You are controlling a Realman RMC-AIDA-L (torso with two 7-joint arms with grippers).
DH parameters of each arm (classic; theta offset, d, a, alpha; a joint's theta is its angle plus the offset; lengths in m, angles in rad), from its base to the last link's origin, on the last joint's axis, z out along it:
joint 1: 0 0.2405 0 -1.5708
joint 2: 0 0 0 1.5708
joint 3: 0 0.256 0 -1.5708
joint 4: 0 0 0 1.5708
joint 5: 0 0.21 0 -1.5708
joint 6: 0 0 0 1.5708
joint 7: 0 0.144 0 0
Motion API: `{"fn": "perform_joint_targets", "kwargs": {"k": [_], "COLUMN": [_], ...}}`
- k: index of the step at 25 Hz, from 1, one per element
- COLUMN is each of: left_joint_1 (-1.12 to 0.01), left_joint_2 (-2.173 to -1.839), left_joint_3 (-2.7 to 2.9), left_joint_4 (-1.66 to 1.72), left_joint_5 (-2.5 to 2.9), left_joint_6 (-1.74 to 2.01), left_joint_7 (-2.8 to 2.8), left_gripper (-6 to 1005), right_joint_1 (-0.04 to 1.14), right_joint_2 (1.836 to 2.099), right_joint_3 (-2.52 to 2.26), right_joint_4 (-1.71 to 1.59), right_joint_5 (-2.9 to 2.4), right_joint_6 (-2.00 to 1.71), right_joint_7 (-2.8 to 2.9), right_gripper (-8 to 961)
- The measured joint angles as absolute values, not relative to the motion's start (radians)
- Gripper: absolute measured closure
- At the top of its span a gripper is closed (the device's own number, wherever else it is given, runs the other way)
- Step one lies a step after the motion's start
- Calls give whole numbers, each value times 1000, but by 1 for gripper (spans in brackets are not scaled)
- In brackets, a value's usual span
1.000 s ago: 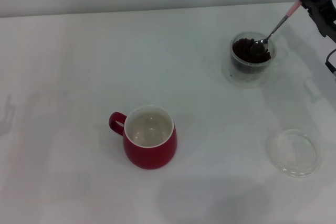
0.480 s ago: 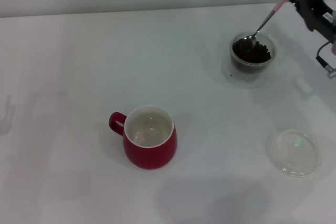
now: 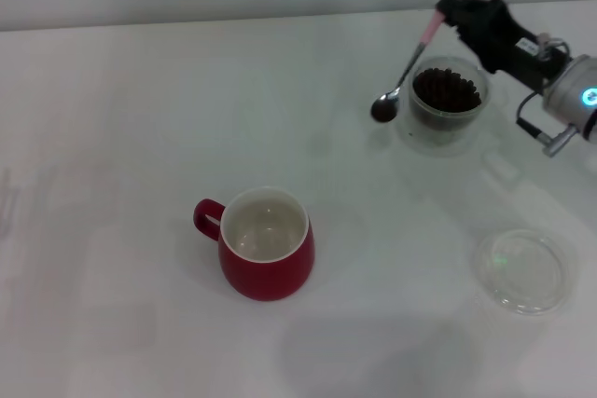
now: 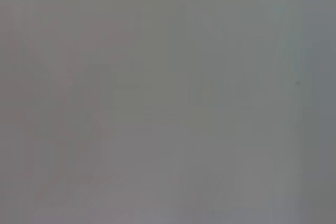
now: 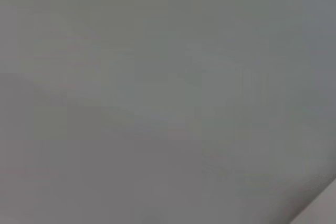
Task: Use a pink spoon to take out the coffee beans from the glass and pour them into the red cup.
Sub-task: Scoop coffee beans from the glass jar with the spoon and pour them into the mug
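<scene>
Head view: the right gripper (image 3: 446, 14) sits at the far right of the table (image 3: 140, 118), clamped on the pink end of the spoon (image 3: 407, 70). The spoon slants down with its bowl hanging just left of the glass (image 3: 449, 103), outside the rim, with something dark in it. A second ago that bowl was down in the beans (image 3: 448, 90); now it is out and across. The cup (image 3: 266, 243) stands well apart near the middle front, handle to the left, white inside showing. A flat clear dish (image 3: 522, 270) lies front right. A blue light glows on the arm. No writing can be read.

Left wrist view: plain grey, nothing to make out; the left gripper is out of sight.

Right wrist view: grey too, no fingers showing.
</scene>
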State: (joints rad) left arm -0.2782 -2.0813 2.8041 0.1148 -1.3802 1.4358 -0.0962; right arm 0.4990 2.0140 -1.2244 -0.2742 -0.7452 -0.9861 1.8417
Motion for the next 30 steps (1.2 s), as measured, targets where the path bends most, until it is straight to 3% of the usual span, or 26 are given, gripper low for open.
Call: {"fn": "perform_joint_targets", "kwargs": {"k": [11, 30], "left_joint_1": [-275, -277], "left_joint_2": [-2083, -2083], "left_joint_3": [2809, 2805], "left_joint_4": [118, 119], "left_joint_5": [-1380, -1380], "left_joint_6": [1436, 1442], "left_joint_7": [-96, -96], "left_gripper": [268, 269], "right_joint_1": [506, 495], "right_joint_2": [2028, 2028], "right_joint_3": [-1434, -1870], "right_joint_4": [-315, -502], "right_joint_5": [-736, -441], "right_joint_6": [-1045, -935], "right_joint_7": [1917, 1694], "right_gripper": [783, 779]}}
